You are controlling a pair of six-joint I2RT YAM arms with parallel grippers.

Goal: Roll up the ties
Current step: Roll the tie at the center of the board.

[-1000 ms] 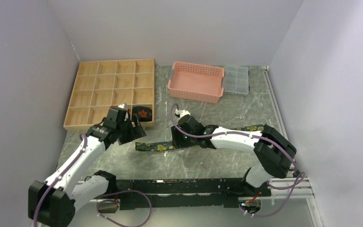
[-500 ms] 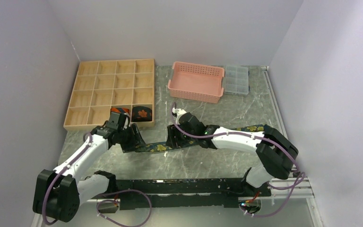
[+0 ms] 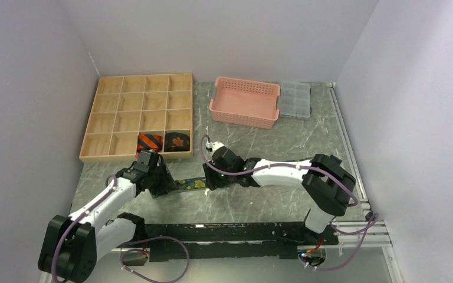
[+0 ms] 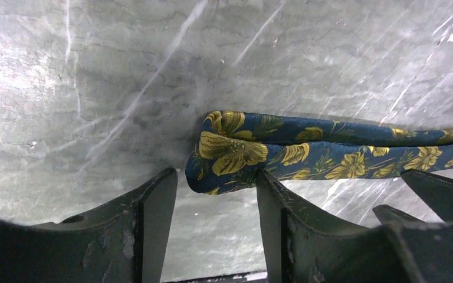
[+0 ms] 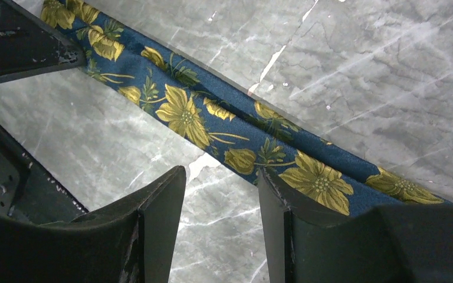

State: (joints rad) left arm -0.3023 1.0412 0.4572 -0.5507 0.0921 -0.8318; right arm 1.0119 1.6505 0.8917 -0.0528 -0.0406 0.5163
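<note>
The table (image 3: 259,200) is gray stone with white streaks, and the walls around it are pale purple. At the back sit a wooden tray (image 3: 144,75) with many little boxes, a pink basket (image 3: 242,118) and a clear plastic box (image 3: 295,99). Two ties are already rolled up in the tray's front row. The striped tie (image 3: 150,142) and the leaf tie (image 3: 177,141) sit side by side, each in its own box.

The floral tie (image 4: 230,154) is not rolled yet. It lies flat on the table in front of the tray, as a long blue strip with yellow flowers. Its left end looks folded over on itself, so there are two layers there.

The left claw (image 4: 217,177) is half open and holds nothing. The folded end sits right at the mouth of its gap. The right claw (image 5: 218,177) is half open too and holds nothing. It hangs low over the strip, a little way along from the left claw.

The tie looks soft, thin and light. I think it will flop and bend easily, and it may slide on the smooth stone. The best place to grab seems to be the folded end, pinching both layers at once. The right claw could press the strip down so it does not slip while the end is turned over.
</note>
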